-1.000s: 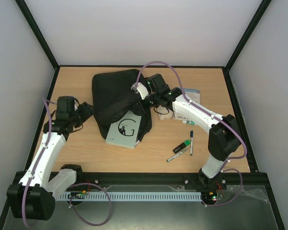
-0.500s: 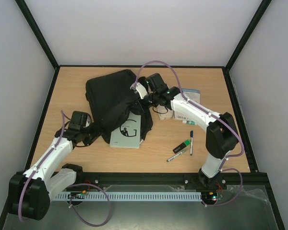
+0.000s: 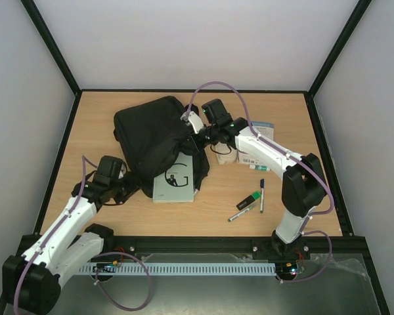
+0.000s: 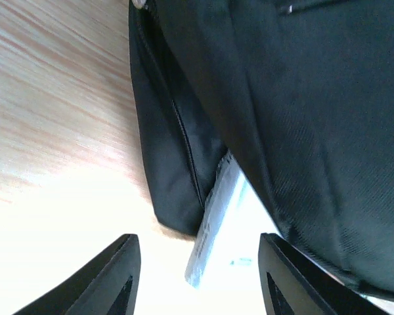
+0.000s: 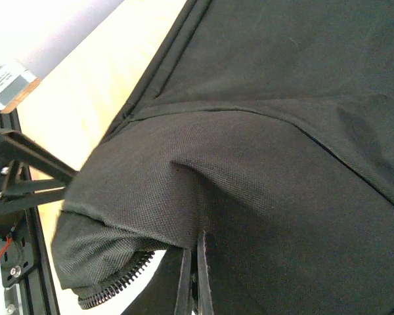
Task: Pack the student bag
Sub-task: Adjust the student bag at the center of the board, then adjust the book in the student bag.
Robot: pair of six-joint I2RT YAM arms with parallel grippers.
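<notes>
Right gripper [image 5: 196, 279] is clenching a fold of the student bag [image 3: 151, 131] beside its zip. Left gripper [image 4: 198, 249] is on the move and closing, jaws apart, facing the bag's near corner. Bag is lying left of centre on the table [image 3: 98, 118], with a white book [image 3: 175, 186] protruding.

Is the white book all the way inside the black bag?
No, the near part of the white book sticks out of the student bag and lies on the table.
</notes>
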